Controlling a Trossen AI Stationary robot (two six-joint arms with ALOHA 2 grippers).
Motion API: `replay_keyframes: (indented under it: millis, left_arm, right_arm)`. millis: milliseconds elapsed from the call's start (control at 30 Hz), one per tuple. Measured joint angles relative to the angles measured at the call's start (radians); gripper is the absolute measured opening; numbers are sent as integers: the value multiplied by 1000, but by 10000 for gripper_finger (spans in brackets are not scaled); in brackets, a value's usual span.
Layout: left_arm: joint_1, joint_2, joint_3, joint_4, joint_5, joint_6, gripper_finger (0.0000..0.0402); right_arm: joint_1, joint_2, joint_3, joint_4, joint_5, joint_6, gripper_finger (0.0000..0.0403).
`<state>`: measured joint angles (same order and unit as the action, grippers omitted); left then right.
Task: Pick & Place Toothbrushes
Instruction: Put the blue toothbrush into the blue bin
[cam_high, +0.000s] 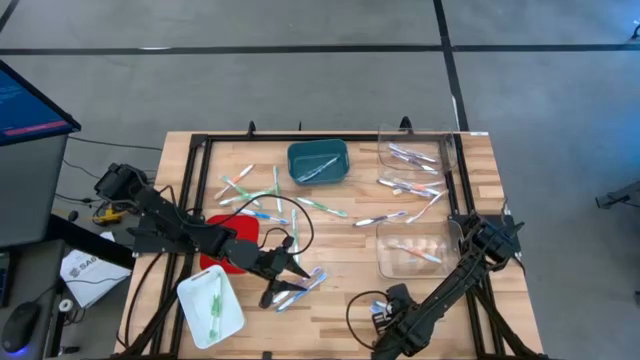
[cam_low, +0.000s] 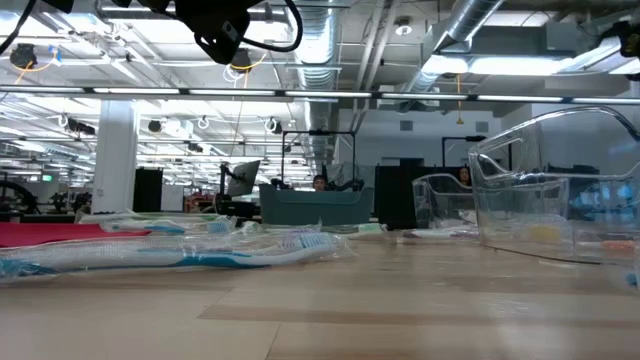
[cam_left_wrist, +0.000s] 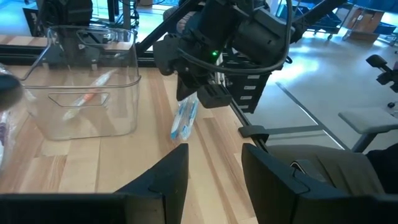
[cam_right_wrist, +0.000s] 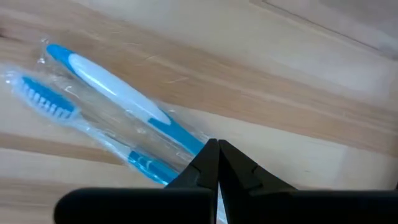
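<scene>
My right gripper (cam_high: 385, 306) is near the table's front edge, shut on a clear wrapper holding two blue toothbrushes (cam_right_wrist: 118, 93). The wrapper also shows in the left wrist view (cam_left_wrist: 185, 118), below that gripper. My left gripper (cam_left_wrist: 214, 168) stands open with nothing between its fingers, left of centre over other blue toothbrushes (cam_high: 303, 284) that lie flat on the wood. More toothbrushes (cam_high: 262, 193) are scattered on the table's far half. My right gripper pinches the wrapped blue toothbrushes at one end (cam_right_wrist: 198, 144) between its two fingertips. The fingers come from above, pointing steeply down. The pack hangs tilted below the fingers (cam_left_wrist: 184, 124). I cannot tell whether its lower end rests on the table.
A white tray (cam_high: 228, 318) holds green toothbrushes and a red tray (cam_high: 240, 232) lies beside it. A teal bin (cam_high: 318, 162) stands at the back. Two clear bins stand at the right, the far one (cam_high: 415, 152) with purple brushes and the near one (cam_high: 412, 250) with orange ones. Black cables loop over the table.
</scene>
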<state>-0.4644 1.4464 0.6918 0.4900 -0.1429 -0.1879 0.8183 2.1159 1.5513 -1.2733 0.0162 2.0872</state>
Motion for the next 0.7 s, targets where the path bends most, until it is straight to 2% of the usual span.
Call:
replay_keyframes:
  millis: [700]
  left_arm:
    - [0,0,0,0,-1,0,145]
  right_arm:
    - [0,0,-19,44,0,8,0]
